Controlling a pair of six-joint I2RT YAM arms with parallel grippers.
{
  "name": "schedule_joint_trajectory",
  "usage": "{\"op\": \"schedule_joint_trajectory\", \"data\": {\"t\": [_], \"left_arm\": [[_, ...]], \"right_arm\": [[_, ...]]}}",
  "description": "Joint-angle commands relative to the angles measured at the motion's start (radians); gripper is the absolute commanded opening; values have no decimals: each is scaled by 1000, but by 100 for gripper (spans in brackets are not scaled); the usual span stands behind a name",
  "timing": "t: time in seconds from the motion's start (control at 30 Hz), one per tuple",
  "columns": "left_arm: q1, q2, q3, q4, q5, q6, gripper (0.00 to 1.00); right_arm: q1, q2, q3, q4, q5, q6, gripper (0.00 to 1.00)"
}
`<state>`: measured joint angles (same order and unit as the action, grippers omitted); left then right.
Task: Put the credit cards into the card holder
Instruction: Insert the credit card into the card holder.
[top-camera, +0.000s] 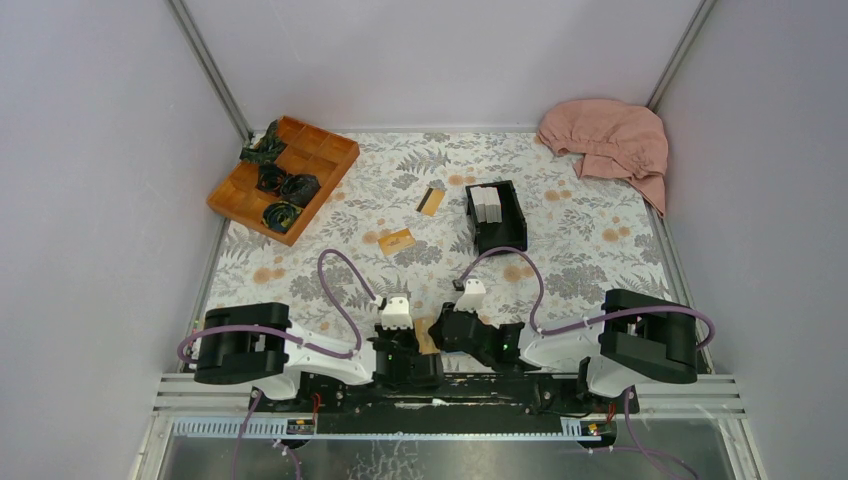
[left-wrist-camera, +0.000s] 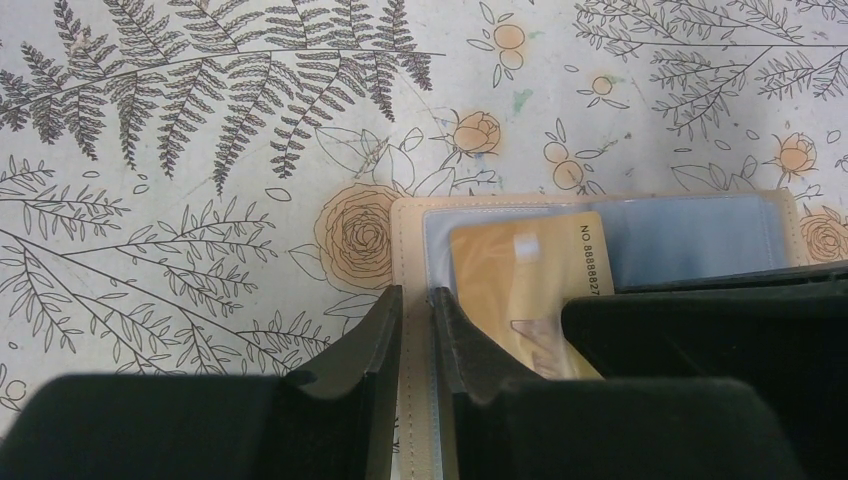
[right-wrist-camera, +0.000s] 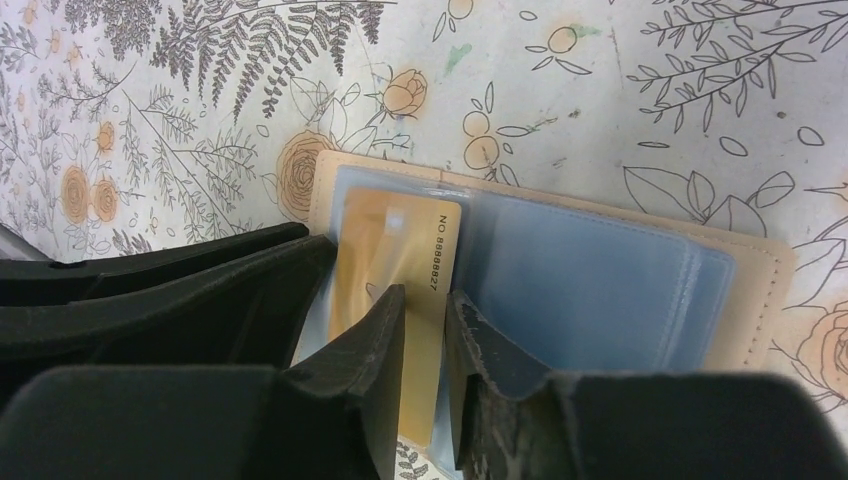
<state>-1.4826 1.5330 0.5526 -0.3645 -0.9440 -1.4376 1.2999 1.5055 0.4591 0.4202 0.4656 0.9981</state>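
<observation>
Gold card (right-wrist-camera: 390, 240) in card holder (right-wrist-camera: 760, 285), edge between right end effector (right-wrist-camera: 426, 296) fingers.

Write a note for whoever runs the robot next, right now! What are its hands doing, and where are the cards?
Left gripper: shut on the left edge of the open card holder.
Right gripper: jaws slightly apart over the gold card, not pinching it.
Done: that card sits at the holder's left pocket; how deep is unclear.
Left: two more cards lie on the table, the black-banded one and the orange one.
</observation>
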Motion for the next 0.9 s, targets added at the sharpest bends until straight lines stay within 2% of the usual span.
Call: {"op": "schedule_joint_trajectory", "data": {"t": [0.0,0.33,0.87], "left_arm": [[-4,69,-61,56,281,-22,9],[-24,74,-16,56,274,-12,8],[-32,12,-30,-5,254,-44,8]], "right_arm": [[56,23,8,-156,-108,-4,28],[77,49,52,-186,-111,1,36],[81,-175,-6,-321,30,-5,45]]}}
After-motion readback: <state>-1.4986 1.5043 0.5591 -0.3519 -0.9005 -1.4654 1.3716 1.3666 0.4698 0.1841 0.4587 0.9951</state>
